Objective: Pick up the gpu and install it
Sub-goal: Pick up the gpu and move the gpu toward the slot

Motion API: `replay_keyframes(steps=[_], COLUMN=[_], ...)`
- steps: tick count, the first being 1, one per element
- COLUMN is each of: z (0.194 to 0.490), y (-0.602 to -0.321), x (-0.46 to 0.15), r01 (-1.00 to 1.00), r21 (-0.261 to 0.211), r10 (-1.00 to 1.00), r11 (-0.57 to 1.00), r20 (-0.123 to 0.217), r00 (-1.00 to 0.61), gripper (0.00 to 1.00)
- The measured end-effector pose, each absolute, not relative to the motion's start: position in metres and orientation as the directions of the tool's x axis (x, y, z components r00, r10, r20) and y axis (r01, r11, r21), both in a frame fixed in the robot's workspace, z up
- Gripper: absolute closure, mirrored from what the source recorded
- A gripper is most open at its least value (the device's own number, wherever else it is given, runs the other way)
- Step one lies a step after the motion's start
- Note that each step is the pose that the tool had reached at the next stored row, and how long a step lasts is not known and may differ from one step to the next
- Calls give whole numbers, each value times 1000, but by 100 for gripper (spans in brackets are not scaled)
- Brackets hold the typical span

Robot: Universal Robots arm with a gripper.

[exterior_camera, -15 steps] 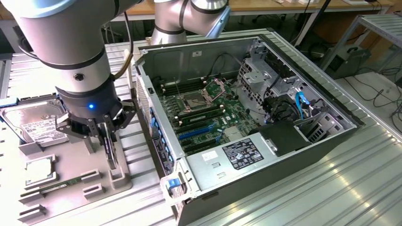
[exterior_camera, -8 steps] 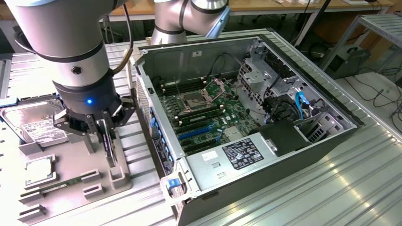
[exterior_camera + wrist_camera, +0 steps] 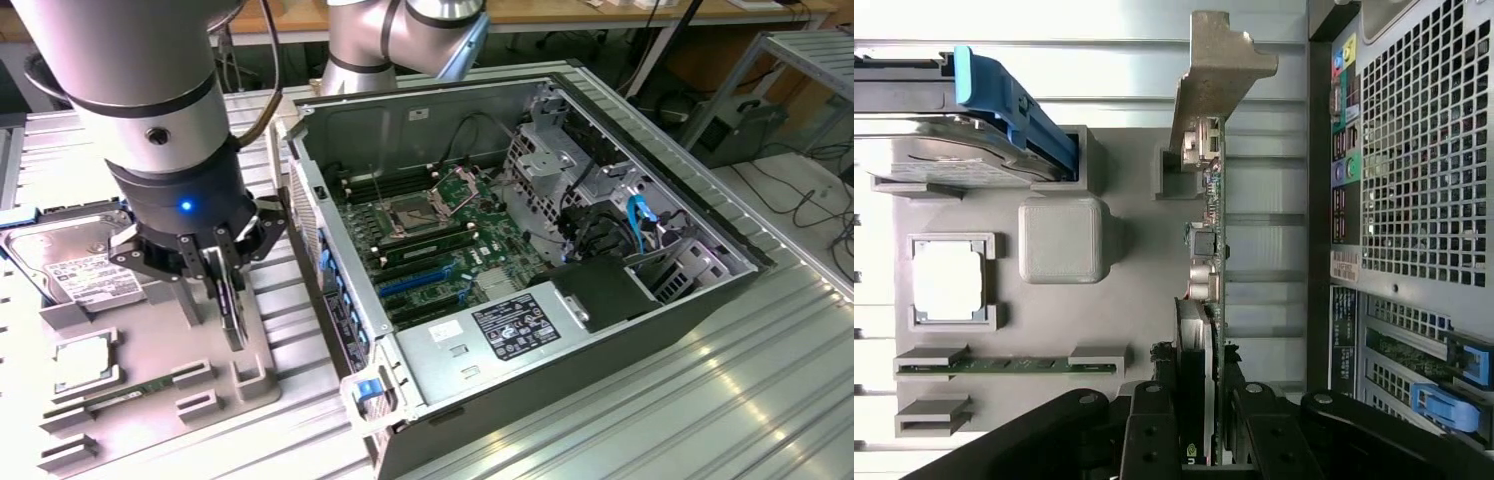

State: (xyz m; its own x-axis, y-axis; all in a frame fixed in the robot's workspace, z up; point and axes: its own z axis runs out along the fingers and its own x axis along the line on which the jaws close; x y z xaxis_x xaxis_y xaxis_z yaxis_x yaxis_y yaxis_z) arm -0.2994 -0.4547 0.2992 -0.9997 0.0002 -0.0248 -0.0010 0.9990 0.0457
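The gpu (image 3: 1211, 250) is a thin dark card seen edge-on, with a pale metal bracket (image 3: 1219, 70) at its far end. It is held in the air above the grey parts tray (image 3: 174, 340), clear of the small grey holder block (image 3: 1172, 170). My gripper (image 3: 1204, 430) straddles the card with a black finger (image 3: 1149, 425) pressed to each side, shut on it. In the exterior view the gripper (image 3: 220, 275) hangs straight down over the tray at the exterior view's left, and the gpu (image 3: 235, 315) shows as a dark strip below the fingers.
The open computer case (image 3: 694, 300) lies at the exterior view's right, with its motherboard and blue slots (image 3: 414, 285) exposed. The tray holds a hard drive (image 3: 67, 265), a processor (image 3: 83, 362) and a green memory stick (image 3: 134, 390). The case's perforated rear panel (image 3: 1424, 150) runs close beside the card.
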Motion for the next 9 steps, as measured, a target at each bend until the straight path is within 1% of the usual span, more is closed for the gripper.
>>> replay_keyframes(steps=[9], z=[310], y=[-455], x=[-299], r01=[-1], r21=[46], r10=[0], r11=[999], r20=[-25], r00=[-1000], gripper=[73])
